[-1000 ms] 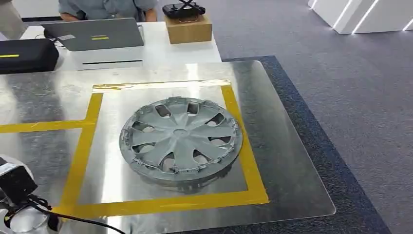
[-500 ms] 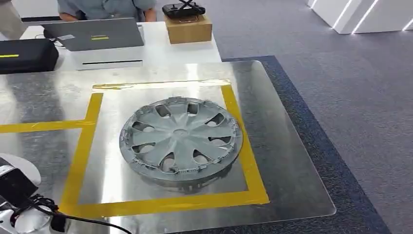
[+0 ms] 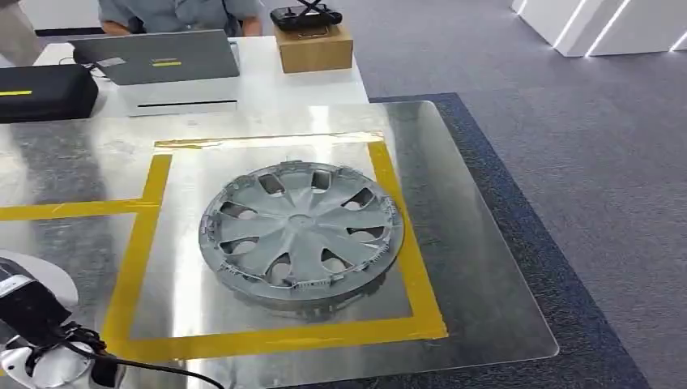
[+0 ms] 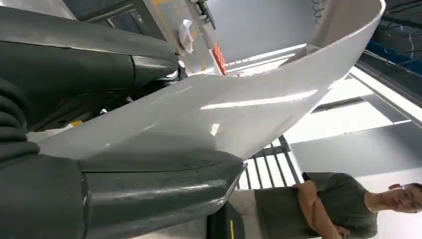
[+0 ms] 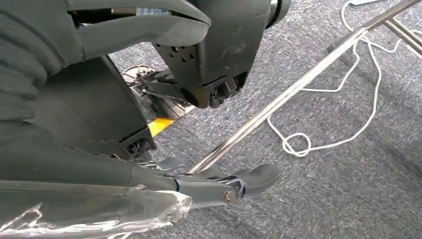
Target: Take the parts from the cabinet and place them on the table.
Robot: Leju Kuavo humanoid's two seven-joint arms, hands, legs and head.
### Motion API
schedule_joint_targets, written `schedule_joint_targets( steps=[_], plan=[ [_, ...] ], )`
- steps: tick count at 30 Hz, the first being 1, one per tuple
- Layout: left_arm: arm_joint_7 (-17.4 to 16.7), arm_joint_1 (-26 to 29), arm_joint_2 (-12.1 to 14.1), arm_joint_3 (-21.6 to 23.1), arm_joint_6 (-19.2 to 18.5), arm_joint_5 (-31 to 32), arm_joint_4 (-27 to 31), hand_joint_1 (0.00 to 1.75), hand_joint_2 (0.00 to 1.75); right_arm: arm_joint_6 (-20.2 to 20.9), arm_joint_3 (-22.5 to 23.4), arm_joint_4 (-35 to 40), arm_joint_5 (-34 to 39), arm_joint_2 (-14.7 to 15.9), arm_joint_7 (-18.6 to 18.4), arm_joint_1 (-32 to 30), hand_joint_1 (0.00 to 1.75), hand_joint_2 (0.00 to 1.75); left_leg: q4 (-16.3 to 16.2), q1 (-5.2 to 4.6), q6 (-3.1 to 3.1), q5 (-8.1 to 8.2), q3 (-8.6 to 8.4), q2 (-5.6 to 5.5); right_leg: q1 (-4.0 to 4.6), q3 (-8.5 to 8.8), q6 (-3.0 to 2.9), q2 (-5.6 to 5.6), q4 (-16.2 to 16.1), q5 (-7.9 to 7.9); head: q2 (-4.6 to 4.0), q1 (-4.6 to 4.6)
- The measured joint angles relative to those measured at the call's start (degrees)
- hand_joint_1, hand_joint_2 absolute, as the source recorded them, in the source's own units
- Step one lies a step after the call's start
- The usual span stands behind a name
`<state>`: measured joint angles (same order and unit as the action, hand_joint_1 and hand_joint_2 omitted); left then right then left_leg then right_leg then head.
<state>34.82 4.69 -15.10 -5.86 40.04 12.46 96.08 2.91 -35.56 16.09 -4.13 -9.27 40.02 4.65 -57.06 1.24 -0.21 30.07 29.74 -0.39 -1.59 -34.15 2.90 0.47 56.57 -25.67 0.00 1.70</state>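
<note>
Presently, on the shiny metal-topped table [image 3: 478, 267]: one grey plastic wheel cover with curved spokes [image 3: 300, 231], lying flat inside a square marked out in yellow tape [image 3: 417, 275], its rim just beside the tape on the far-right side.

Left hand [image 4: 124, 199]: the wrist view shows the thick grey thumb lying along the underside of a large glossy white curved panel [image 4: 239, 104], with dark fingers on its other face; the panel is held between them. From the head view, the left arm's wrist [image 3: 36, 324] with its black cable sits at the near-left corner of the table, a pale rounded surface just above it.

Right hand [image 5: 149, 149]: hanging over grey carpet [image 5: 358, 194], its dark fingers stretched out and apart with nothing between them. Some crumpled clear plastic film [image 5: 99, 219] lies against the wrist cover. A thin metal rod [image 5: 298, 82] and a looped white cord [image 5: 328, 119] lie on the carpet.

Beyond the table: a white desk [image 3: 300, 85] carrying a grey laptop [image 3: 158, 57], a black case [image 3: 44, 91] and a cardboard box [image 3: 314, 47], with a seated person [image 3: 174, 12] behind.
</note>
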Motion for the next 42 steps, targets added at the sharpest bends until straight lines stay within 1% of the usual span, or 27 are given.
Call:
schedule_joint_targets(
  steps=[22, 26, 30, 34, 35, 36, 37, 39, 41, 42],
  plan=[
    [0.02, 0.08, 0.0, 0.09, 0.0, -0.04, 0.0, 1.75, 1.75, 0.24, 0.02, -0.02, 0.24, 0.0, 0.0, -0.02, 0.0, 1.75, 0.0, 0.0, 0.0, 0.0, 0.0, 0.0, 0.0, 0.0, 0.0, 0.0, 0.0, 0.0, 0.0, 0.0],
    [0.52, 0.28, 0.0, 0.09, 0.0, 0.04, 0.22, 1.75, 1.75, 2.17, 0.59, -0.02, 1.71, 0.0, 0.11, -0.31, 0.0, 1.75, 0.0, 0.0, 0.0, 0.0, 0.0, 0.0, 0.0, 0.0, 0.0, 0.01, 0.0, 0.0, 0.0, 0.0],
    [0.79, 0.6, -0.02, 0.11, 0.0, 0.31, 0.39, 1.75, 1.75, 5.36, 1.2, 0.15, 2.75, 0.0, 0.15, -0.68, 0.0, 1.75, 0.0, 0.0, 0.0, 0.0, 0.0, 0.0, 0.0, 0.01, 0.0, 0.0, 0.0, 0.0, 0.0, 0.0],
    [0.79, 0.87, -0.09, 0.24, 0.0, 0.72, 0.7, 1.75, 1.75, 6.47, 1.62, 0.63, 3.28, 0.02, 0.15, -0.98, 0.0, 1.75, 0.0, 0.0, 0.0, 0.0, -0.01, 0.0, 0.0, 0.01, 0.0, 0.0, 0.0, 0.0, 0.0, 0.0],
    [-0.14, 0.9, -0.13, 0.33, 0.0, -1.04, 0.77, 1.75, 1.75, 6.8, 1.68, 0.74, 3.61, 0.02, 0.15, -1.07, 0.0, 1.75, 0.0, 0.0, 0.0, 0.0, -0.01, 0.0, 0.0, 0.01, 0.0, 0.0, 0.0, 0.0, 0.0, 0.02],
    [-1.83, 0.96, -0.13, 0.85, 0.0, -5.11, 0.81, 1.75, 1.75, 6.95, 1.9, 0.77, 4.0, 0.0, 0.15, -1.13, 0.0, 1.75, 0.0, 0.0, 0.0, 0.0, -0.02, 0.0, 0.0, 0.01, 0.0, 0.0, 0.0, 0.0, 0.0, -0.02],
    [-2.34, 1.06, -0.13, 1.51, 0.0, -9.28, 0.79, 1.75, 1.75, 6.97, 2.19, 0.76, 4.17, 0.0, 0.15, -1.17, 0.0, 1.75, 0.0, 0.0, 0.0, 0.0, -0.02, 0.01, 0.0, 0.01, 0.0, 0.01, 0.0, 0.0, 0.0, 0.0],
    [-1.53, 1.51, -0.24, 2.14, -0.04, -14.61, 0.79, 1.75, 1.75, 6.95, 2.56, 0.77, 4.17, 0.0, 0.17, -1.22, 0.0, 1.75, 0.0, 0.01, 0.0, 0.0, 0.0, 0.01, 0.01, 0.01, 0.0, 0.01, 0.0, 0.0, 0.0, 0.0],
    [-0.39, 2.06, -0.42, 2.49, -0.06, -16.87, 0.79, 1.75, 1.75, 6.95, 2.71, 0.77, 4.13, 0.0, 0.2, -1.22, 0.0, 1.75, 0.0, 0.0, 0.0, 0.0, -0.01, 0.01, 0.01, 0.01, 0.0, 0.02, 0.0, 0.0, 0.0, -0.02],
    [-0.39, 2.35, -0.46, 2.64, -0.05, -17.81, 0.79, 1.75, 1.75, 6.95, 2.78, 0.77, 4.13, 0.0, 0.2, -1.22, 0.0, 1.75, 0.0, 0.0, 0.0, 0.0, -0.01, 0.02, 0.0, 0.02, 0.0, 0.03, 0.0, 0.0, 0.0, 0.0]
  ],
)
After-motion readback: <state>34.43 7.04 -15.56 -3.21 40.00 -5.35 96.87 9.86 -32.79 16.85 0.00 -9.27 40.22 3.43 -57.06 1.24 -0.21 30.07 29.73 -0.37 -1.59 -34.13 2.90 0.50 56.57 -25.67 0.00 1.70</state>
